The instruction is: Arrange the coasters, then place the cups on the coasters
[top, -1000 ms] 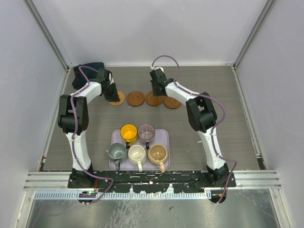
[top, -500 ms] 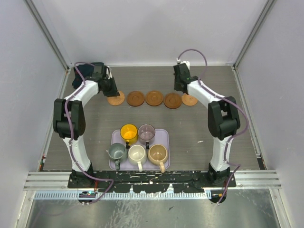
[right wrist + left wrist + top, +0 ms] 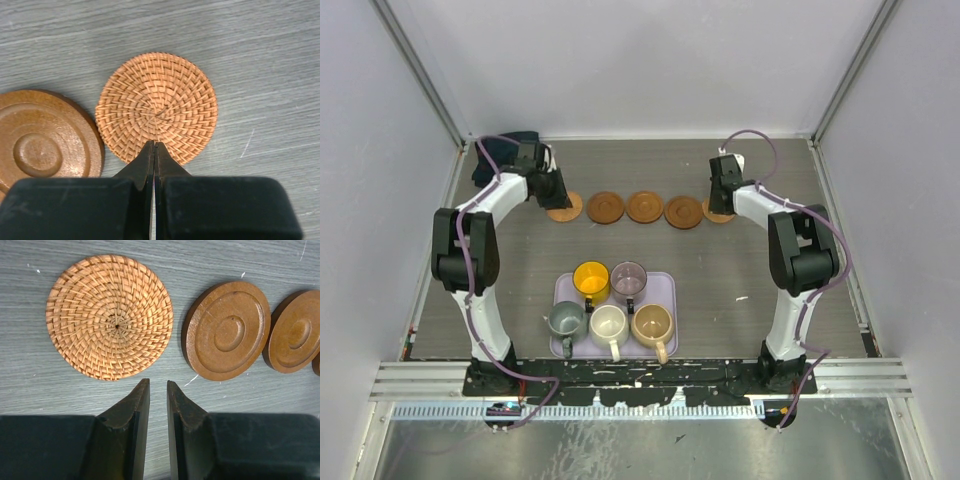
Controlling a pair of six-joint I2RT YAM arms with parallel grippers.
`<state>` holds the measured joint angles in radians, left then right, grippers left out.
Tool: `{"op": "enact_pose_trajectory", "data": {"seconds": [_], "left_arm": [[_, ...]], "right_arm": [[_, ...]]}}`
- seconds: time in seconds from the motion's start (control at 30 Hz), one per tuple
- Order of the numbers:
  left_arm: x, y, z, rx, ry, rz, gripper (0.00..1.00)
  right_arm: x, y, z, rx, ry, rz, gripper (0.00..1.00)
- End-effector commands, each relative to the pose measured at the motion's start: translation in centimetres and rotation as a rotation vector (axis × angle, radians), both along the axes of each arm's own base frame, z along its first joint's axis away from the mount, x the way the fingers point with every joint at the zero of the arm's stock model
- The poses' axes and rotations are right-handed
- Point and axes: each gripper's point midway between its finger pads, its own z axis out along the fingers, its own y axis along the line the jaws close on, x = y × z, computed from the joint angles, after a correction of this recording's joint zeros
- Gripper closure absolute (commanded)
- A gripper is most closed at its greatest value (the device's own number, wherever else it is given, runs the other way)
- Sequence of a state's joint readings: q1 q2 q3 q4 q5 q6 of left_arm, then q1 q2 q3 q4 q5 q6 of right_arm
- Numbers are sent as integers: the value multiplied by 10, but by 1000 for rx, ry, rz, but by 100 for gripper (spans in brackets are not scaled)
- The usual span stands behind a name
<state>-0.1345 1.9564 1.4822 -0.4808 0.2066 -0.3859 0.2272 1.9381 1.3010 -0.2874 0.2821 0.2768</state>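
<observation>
Several round coasters lie in a row at the back of the table: a woven one (image 3: 565,207) (image 3: 109,317) at the left end, three wooden ones (image 3: 605,207) (image 3: 644,207) (image 3: 683,212) and a woven one (image 3: 720,210) (image 3: 157,105) at the right end. My left gripper (image 3: 552,190) (image 3: 158,382) hovers just beside the left woven coaster, all but shut with a thin slit and nothing in it. My right gripper (image 3: 723,185) (image 3: 154,143) is shut, its tips over the near edge of the right woven coaster. The cups, yellow (image 3: 591,277), mauve (image 3: 628,275), grey-green (image 3: 565,320), cream (image 3: 608,323) and tan (image 3: 652,322), stand on the tray.
A lavender tray (image 3: 667,290) holding the cups sits in the near middle of the table. A dark bundle (image 3: 500,152) lies in the back left corner behind the left arm. White walls close in the table on three sides.
My right arm has swung from the middle of the row to its right end, where a woven coaster now lies. The left gripper has shifted slightly and stays by the left woven coaster.
</observation>
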Motion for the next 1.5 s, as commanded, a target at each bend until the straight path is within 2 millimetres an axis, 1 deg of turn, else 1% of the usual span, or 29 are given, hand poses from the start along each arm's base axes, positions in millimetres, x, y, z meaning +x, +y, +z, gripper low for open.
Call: {"op": "enact_pose_trajectory", "data": {"seconds": [0.0,0.03,0.07,0.1,0.3,0.4,0.6,0.93,1.13,1.47], "left_arm": [[3,-1,25,-29,-70,1,78],[3,0,23,-26,-67,1,78],[2,0,22,-26,-63,2,78],[1,0,21,-27,-61,1,78],[-2,0,19,-31,-59,7,78],[-3,0,19,-33,-60,7,78],[-6,1,17,-32,-54,10,78],[-8,3,14,-23,-47,18,78],[-9,3,15,-25,-52,19,78],[-10,6,12,-25,-47,27,78]], "right_arm": [[17,17,34,87,-130,23,99],[17,18,35,93,-135,21,99],[14,26,36,129,-130,48,99],[11,30,37,144,-125,58,99],[-19,58,38,145,-114,111,99],[-30,72,35,146,-95,138,99],[-42,86,22,142,-51,155,99],[-53,98,5,134,1,169,99],[-59,101,-10,131,38,172,99],[-57,104,-23,128,55,169,99]]}}
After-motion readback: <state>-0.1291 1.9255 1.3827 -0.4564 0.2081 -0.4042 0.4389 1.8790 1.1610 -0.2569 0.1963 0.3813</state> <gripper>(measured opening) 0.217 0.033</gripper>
